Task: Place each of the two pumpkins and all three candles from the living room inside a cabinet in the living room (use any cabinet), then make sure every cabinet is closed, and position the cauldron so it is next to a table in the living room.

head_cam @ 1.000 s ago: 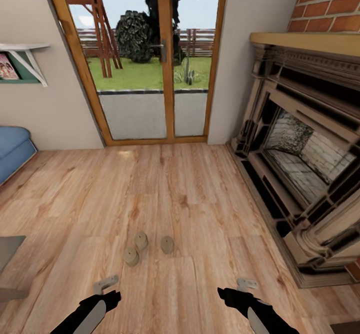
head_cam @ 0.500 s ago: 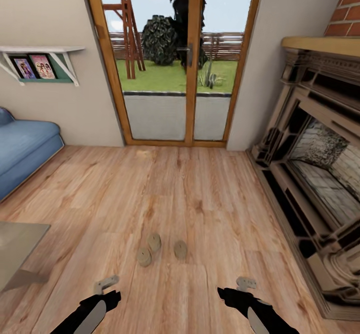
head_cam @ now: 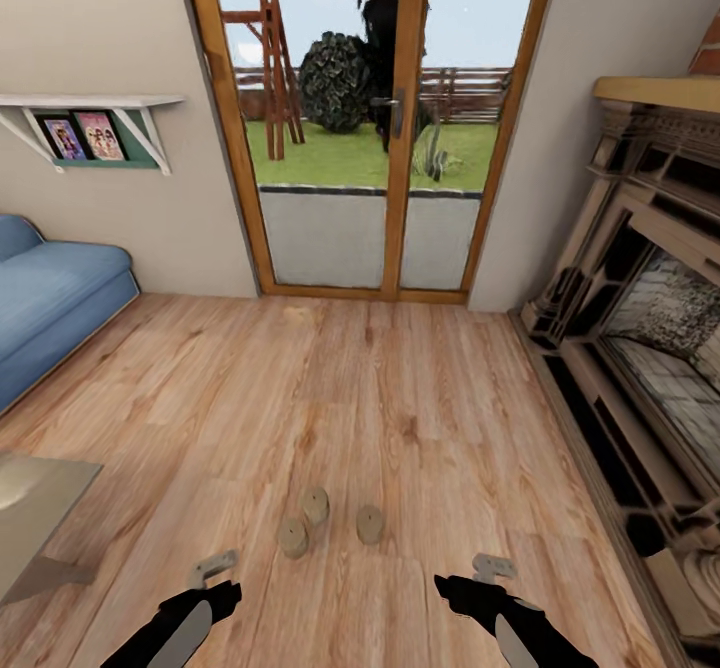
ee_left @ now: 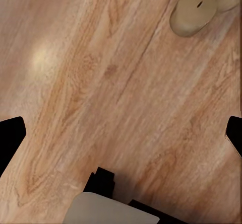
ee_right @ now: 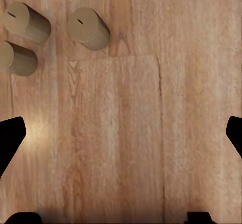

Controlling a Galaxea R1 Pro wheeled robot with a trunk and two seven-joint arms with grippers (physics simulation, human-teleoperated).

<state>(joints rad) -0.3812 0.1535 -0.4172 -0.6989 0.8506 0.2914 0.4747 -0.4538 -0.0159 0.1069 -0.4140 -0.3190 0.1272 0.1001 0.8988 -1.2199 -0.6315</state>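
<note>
Three unlabelled candles on floor

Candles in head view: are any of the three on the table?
No, all three candles stand on the wooden floor.

No legible txt or nos. anywhere.

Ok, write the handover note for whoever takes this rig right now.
Left pincer: open, empty, low over the wooden floor.
Right pincer: open, empty, same height.
Three candles stand on the floor just ahead, between the arms; two nearly touch, the third a little apart toward the right.
Done: nothing picked up.
Left: candles and pumpkins into a cabinet, cabinets shut, cauldron beside a table.
</note>
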